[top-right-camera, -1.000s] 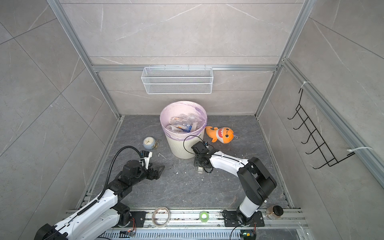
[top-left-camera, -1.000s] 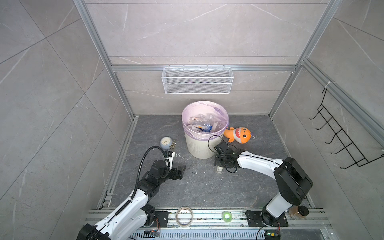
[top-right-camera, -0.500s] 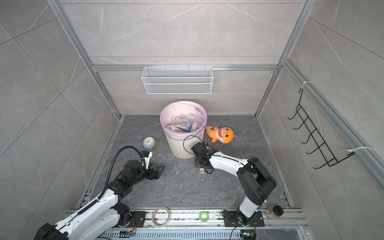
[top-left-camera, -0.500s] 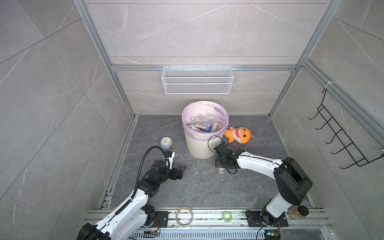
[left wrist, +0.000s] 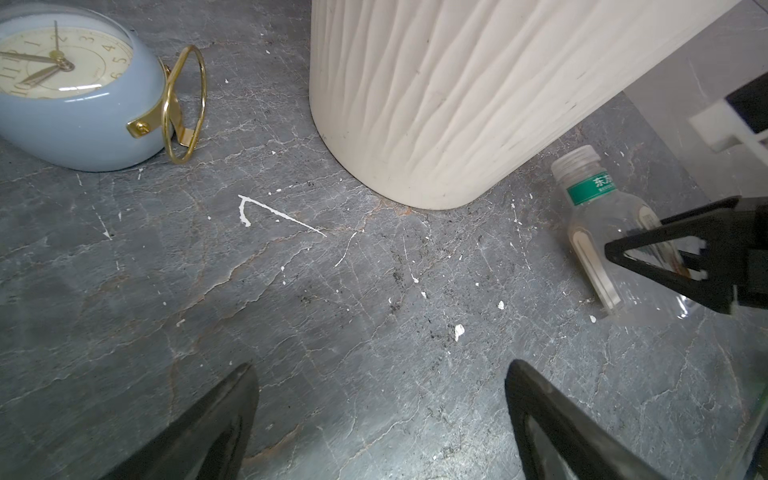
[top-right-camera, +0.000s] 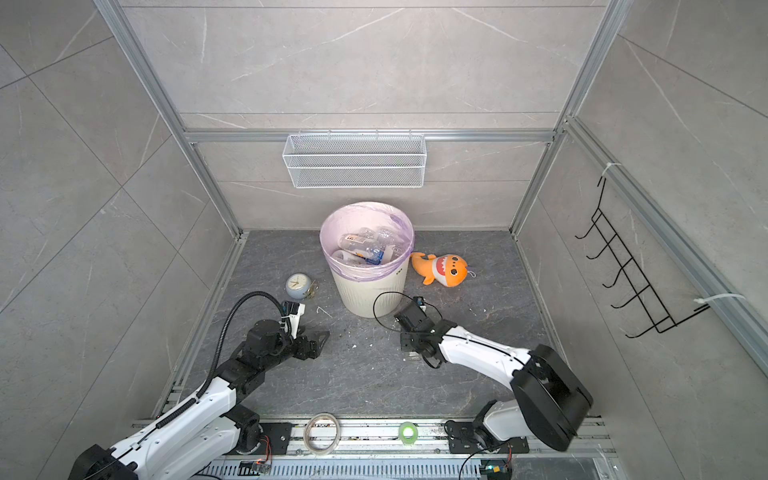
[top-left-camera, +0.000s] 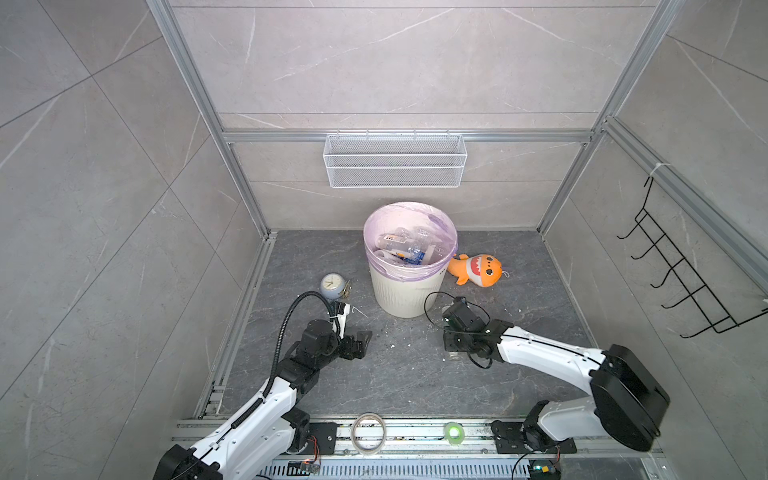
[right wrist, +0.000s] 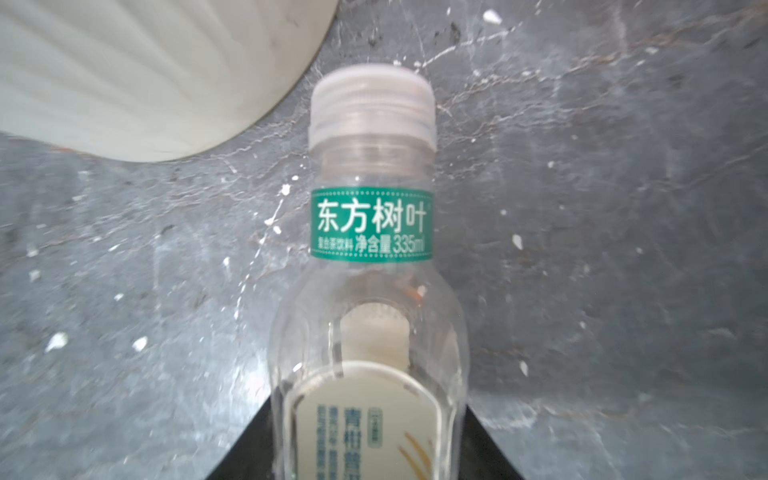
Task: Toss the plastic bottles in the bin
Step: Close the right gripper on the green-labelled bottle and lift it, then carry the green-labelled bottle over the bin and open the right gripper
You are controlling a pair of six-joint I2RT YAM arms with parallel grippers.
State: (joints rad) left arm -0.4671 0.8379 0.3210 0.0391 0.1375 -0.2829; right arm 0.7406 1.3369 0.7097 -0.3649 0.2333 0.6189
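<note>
So the right pincer (top-left-camera: 454,350) is clamped on a clear green-label bottle (right wrist: 370,332) lying flat on the floor (top-left-camera: 399,374) just beside the bin (top-left-camera: 405,291), probably to lift it in with the other bottles (top-left-camera: 409,249). The left pincer (left wrist: 380,365) hangs open, empty.

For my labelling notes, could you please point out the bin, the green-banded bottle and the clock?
bin (top-left-camera: 405,291): a top view, on its ribbed outer wall.
green-banded bottle (right wrist: 371,232): right wrist view, on its green neck band.
clock (left wrist: 62,70): left wrist view, on its cream dial.
</note>
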